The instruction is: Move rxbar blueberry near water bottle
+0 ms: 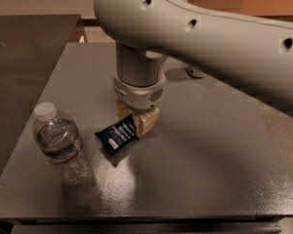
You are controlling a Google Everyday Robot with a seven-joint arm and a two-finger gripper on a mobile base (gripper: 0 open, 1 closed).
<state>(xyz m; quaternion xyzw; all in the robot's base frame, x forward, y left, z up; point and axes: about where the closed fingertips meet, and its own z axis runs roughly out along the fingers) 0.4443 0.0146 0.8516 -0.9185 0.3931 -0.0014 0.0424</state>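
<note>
At the far left a separate darker surface [24, 57] sits beside the grey table [205, 160]. On the table's left part stands the water bottle [59, 147], upright, with its white cap [45, 111] on top and its banded label around the middle.

Just right of the bottle, near it but not touching, is the rxbar blueberry [116, 134]. Its long axis runs diagonally across the view, from lower left to upper right. The free end, with a white patch, points down-left towards the bottle. The other end points up-right into the gripper. The white lettering stripes face the camera. A dark shadow lies on the table just below the bar's free end, and whether that end rests on the surface or hangs just above it is hard to tell.

The gripper [136, 120] points straight down over the middle of the table. Its tan fingers [149, 123] are closed on the bar's upper-right end, with little gap beyond the wrapper's thickness. Above it the round grey wrist rises into the thick pale arm [210, 33], which sweeps up and out to the right edge. Behind the arm, at the table's far edge, a small round object [196, 72] is mostly hidden.
</note>
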